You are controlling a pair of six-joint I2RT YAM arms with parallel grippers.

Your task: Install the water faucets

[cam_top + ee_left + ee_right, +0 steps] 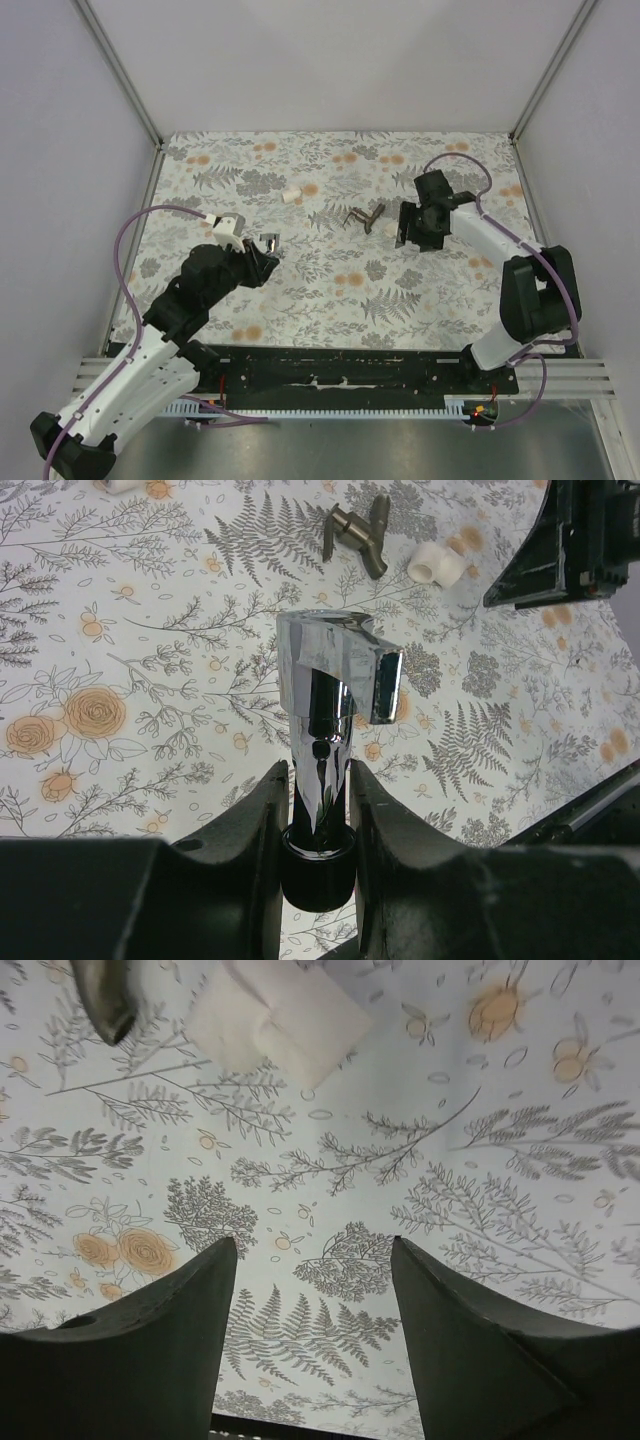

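Note:
A shiny chrome water faucet [335, 675] with a black base stands clamped between the fingers of my left gripper [318, 775], spout pointing right, held above the floral table. In the top view this faucet [270, 241] is at the tip of my left gripper [264, 256], left of centre. A second, dark bronze faucet [365, 217] lies on the table at centre, also seen in the left wrist view [358, 534]. My right gripper [408, 236] is open and empty just right of it, its fingers [190, 1300] hovering over bare cloth.
A short white plastic cylinder [437, 563] lies next to the bronze faucet and shows large in the right wrist view [280, 1020]. Another white cylinder [292, 195] lies farther back left. Grey walls and metal frame posts enclose the table [330, 290].

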